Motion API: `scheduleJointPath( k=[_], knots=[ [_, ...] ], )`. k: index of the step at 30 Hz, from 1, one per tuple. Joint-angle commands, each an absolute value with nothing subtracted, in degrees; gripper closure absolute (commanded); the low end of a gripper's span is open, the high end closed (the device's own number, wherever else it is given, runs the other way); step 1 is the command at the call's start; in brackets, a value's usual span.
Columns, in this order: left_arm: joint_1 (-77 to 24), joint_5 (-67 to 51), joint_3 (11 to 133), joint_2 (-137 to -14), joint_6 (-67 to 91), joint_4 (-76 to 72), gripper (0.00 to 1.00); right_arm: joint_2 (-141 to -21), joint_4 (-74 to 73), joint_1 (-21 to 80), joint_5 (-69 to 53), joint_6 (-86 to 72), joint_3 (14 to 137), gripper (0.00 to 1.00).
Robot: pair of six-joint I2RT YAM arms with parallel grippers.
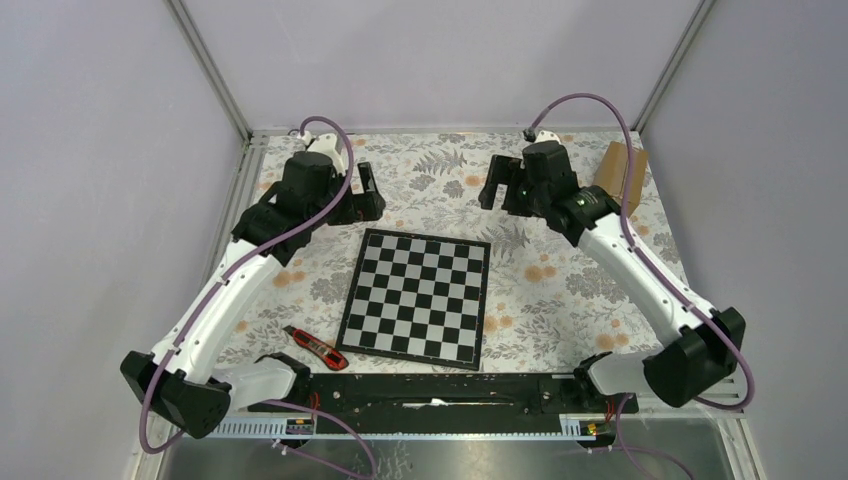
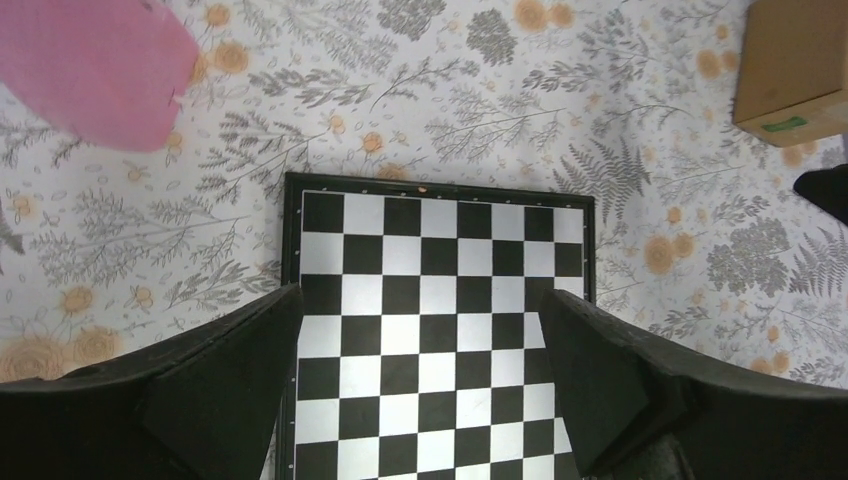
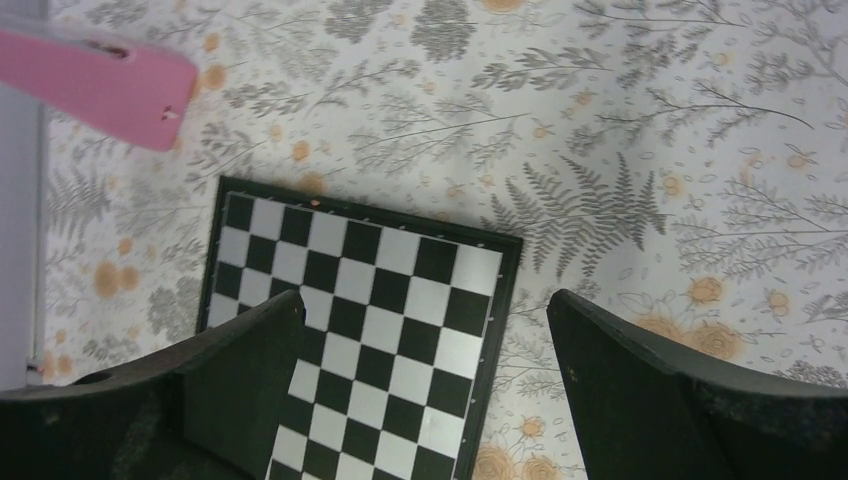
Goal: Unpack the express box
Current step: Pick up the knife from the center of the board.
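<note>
The express box (image 1: 622, 170), a small brown carton, stands at the back right corner of the flowered table. In the left wrist view the box (image 2: 795, 60) shows a small green mark on one face. My left gripper (image 1: 368, 192) hovers at the back left, over the far edge of the chessboard. It is open (image 2: 420, 300) with only the board below it. My right gripper (image 1: 498, 183) hangs open at the back, left of the box and apart from it. Between its fingers (image 3: 425, 300) lie only the board's corner and the tablecloth.
A black and white chessboard (image 1: 417, 297) lies flat in the middle of the table. A red utility knife (image 1: 318, 348) rests near the front left, beside the board. A pink object (image 2: 95, 65) shows at the upper left of both wrist views (image 3: 100, 85). Grey walls enclose the table.
</note>
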State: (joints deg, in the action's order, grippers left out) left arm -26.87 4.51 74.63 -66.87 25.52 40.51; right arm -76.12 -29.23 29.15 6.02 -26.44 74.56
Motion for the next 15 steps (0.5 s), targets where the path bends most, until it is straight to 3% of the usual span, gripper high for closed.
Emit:
scheduleJointPath(
  k=[1, 9, 15],
  knots=[
    [-25.1, 5.2, 71.8, -65.7, 28.0, 38.8, 0.01, -79.1, -27.7, 24.8, 5.0, -27.2, 75.8, 0.01],
    [-22.8, 0.3, 65.1, -64.3, 31.7, 37.0, 0.01, -80.9, -26.9, 17.8, 6.9, -28.6, 70.6, 0.01],
    [-20.6, 0.6, 59.4, -62.5, 34.6, 37.2, 0.01, -77.8, -23.1, 18.0, 0.3, -32.8, 57.4, 0.01]
  ],
)
